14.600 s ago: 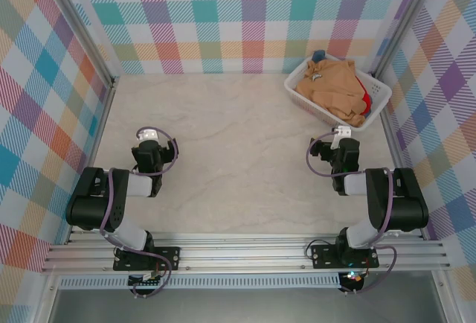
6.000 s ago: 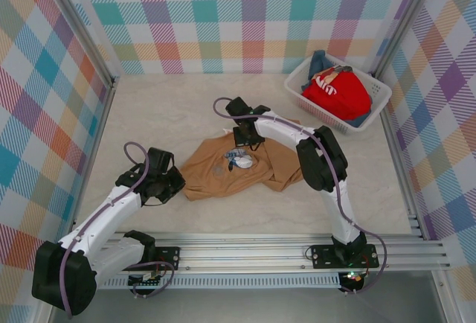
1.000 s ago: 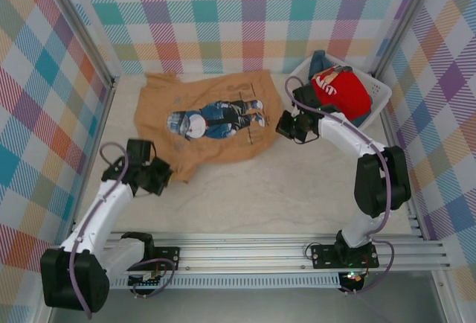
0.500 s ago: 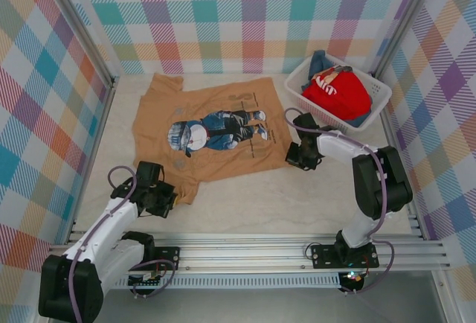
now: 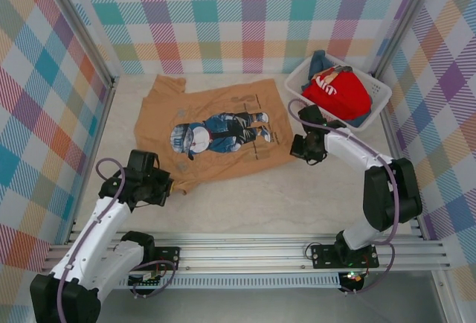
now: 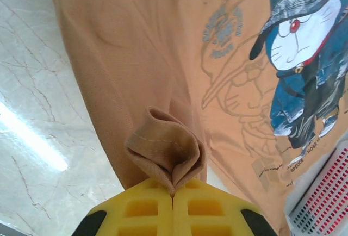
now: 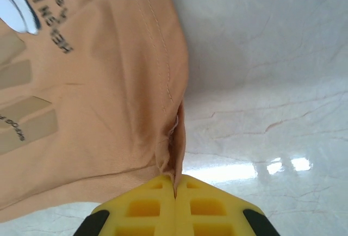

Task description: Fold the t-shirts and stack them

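**Q:** Where is the tan shirt, and how is it held?

**A:** The tan shirt lies print-up on the table, left of the basket. The left gripper pinches a bunched fold at the near-left corner. The right gripper pinches the edge at the near-right corner. Both finger pairs are pressed together on cloth.

**Q:** Why grip two corners?

**A:** Probably to hold the near edge taut so the shirt spreads flat before folding. The red shirt and blue shirt lie in the basket.
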Tool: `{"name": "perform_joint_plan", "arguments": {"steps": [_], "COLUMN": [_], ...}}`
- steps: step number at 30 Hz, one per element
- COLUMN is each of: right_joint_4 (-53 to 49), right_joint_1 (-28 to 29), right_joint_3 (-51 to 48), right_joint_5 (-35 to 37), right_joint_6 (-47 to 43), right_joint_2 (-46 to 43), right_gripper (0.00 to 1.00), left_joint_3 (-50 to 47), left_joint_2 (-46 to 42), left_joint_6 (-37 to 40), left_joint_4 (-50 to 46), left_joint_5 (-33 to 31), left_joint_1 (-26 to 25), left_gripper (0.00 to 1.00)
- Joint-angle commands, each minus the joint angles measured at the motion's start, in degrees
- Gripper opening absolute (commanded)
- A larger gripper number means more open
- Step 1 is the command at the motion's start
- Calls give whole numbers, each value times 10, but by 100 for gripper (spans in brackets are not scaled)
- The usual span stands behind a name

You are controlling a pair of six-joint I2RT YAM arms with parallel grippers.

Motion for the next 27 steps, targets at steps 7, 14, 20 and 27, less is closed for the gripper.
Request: {"name": "perform_joint_plan", "arguments": {"steps": [7, 14, 20, 27], "right_joint_4": [-28, -35, 3, 67], "right_joint_1": [-15, -21, -17, -4], "right_joint_3": [-5, -43, -68, -69], "right_joint_5": [15, 49, 31, -64], "right_joint_6": [-26, 6, 13, -5], "right_joint_2": [29, 13, -86, -53], "right_gripper": [0, 30, 37, 29], "left_joint_3": [-50, 39, 117, 88], "left_joint_2": [-21, 29, 139, 273], "left_joint_6": [0, 98, 155, 182], "left_joint_4": [-56, -142, -112, -26], "left_joint_5": [30, -25, -36, -39], "left_joint_1": [-34, -36, 1, 84], "left_gripper": [0, 54, 49, 28]}}
